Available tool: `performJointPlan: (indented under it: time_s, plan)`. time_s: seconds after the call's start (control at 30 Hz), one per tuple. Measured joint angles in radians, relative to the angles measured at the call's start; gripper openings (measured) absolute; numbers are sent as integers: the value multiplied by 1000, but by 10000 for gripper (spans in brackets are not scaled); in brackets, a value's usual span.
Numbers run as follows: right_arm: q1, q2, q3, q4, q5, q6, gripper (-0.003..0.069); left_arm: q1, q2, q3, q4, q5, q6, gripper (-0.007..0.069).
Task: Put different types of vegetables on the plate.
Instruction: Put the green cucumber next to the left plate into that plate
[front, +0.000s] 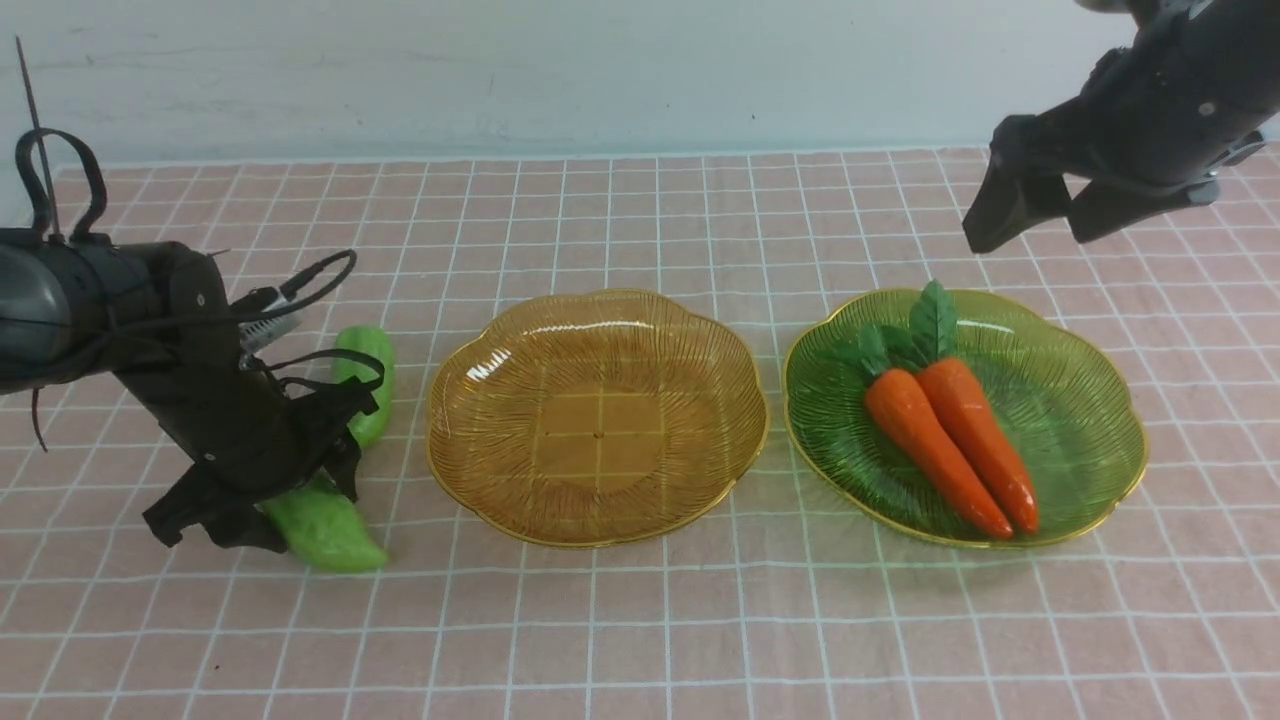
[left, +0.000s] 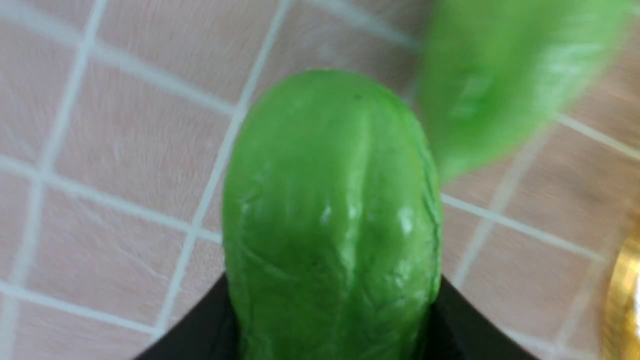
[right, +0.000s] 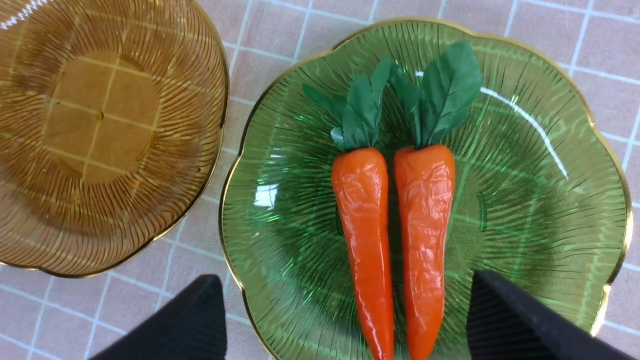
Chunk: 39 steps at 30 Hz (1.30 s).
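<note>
At the front left a glossy green cucumber (front: 325, 530) lies on the pink checked cloth, and my left gripper (front: 215, 525) is shut on it. In the left wrist view this cucumber (left: 330, 215) fills the gap, and both black fingers press its sides. A second cucumber (front: 365, 385) lies just behind it, blurred in the wrist view (left: 500, 85). Two orange carrots (front: 935, 450) (front: 985, 445) with leaf tops lie side by side in the green plate (front: 1080, 420). The amber plate (front: 600, 420) holds nothing. My right gripper (front: 1035, 235) hangs open above the green plate's far edge, its fingers (right: 200, 320) wide of the carrots (right: 365, 215).
The amber plate's rim (left: 622, 300) shows close beside the held cucumber in the left wrist view. The two plates nearly touch at mid-table. A pale wall runs along the table's far edge.
</note>
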Motion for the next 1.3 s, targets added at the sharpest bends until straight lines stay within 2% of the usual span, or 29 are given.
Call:
performJointPlan:
  time_s: [0.1, 0.2, 0.37, 0.47, 0.57, 0.73, 0.8, 0.93, 1.1, 1.2, 1.3]
  plan:
    - [0, 0, 0, 9, 0, 0, 589, 0, -52, -79, -22, 105, 195, 301]
    - [0, 0, 0, 40, 0, 0, 589, -36, -76, -176, -114, 214, 297, 302]
    - [0, 0, 0, 56, 0, 0, 589, -178, -10, -275, -161, 198, 373, 325]
    - [0, 0, 0, 56, 0, 0, 589, -233, 63, -324, -153, 163, 421, 376]
    - [0, 0, 0, 56, 0, 0, 589, -248, 122, -359, -134, 125, 432, 473]
    - [0, 0, 0, 56, 0, 0, 589, -240, 143, -368, -94, 116, 413, 663]
    - [0, 0, 0, 56, 0, 0, 589, -230, 142, -368, -58, 116, 400, 680]
    - [0, 0, 0, 56, 0, 0, 589, -197, 142, -368, 59, 116, 332, 683]
    - [0, 0, 0, 56, 0, 0, 589, -120, 154, -369, 221, 116, 145, 667]
    - [0, 0, 0, 57, 0, 0, 589, -81, 183, -370, 251, 84, 50, 631]
    - [0, 0, 0, 57, 0, 0, 589, -73, 227, -370, 250, 31, 25, 587]
